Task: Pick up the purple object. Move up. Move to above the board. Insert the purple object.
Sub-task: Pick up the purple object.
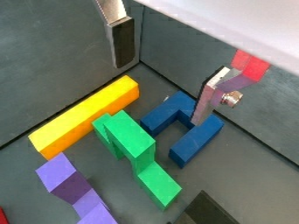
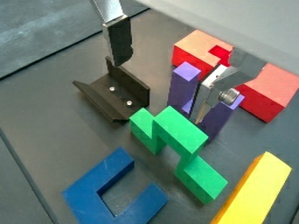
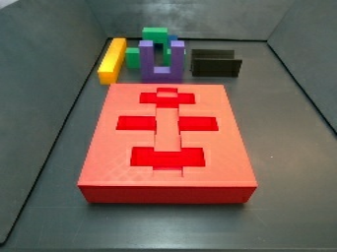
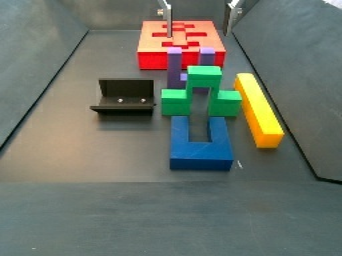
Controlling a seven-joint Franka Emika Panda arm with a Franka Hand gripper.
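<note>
The floor (image 4: 80, 150) is dark grey and matte, walled by sloping grey panels — a shallow bin. In a side view, from left to right, a yellow bar (image 3: 112, 59), the purple object (image 3: 162, 61) with the green block (image 3: 156, 35) behind it, and the fixture (image 3: 215, 64) line the far end, with the board (image 3: 166, 138) nearer, its cross and bar recesses facing up. The purple object stands on the floor with its arms upright, just beside the board's edge in a side view (image 4: 175, 62) and close to the green block (image 2: 176, 140). The gripper (image 2: 170, 61) hangs above the pieces with its silver fingers (image 2: 118, 39) spread apart and nothing between them; the purple object (image 2: 187, 87) lies below, next to one finger (image 2: 212, 94). A blue block (image 4: 203, 140) lies well apart from the board. No writing can be read.
</note>
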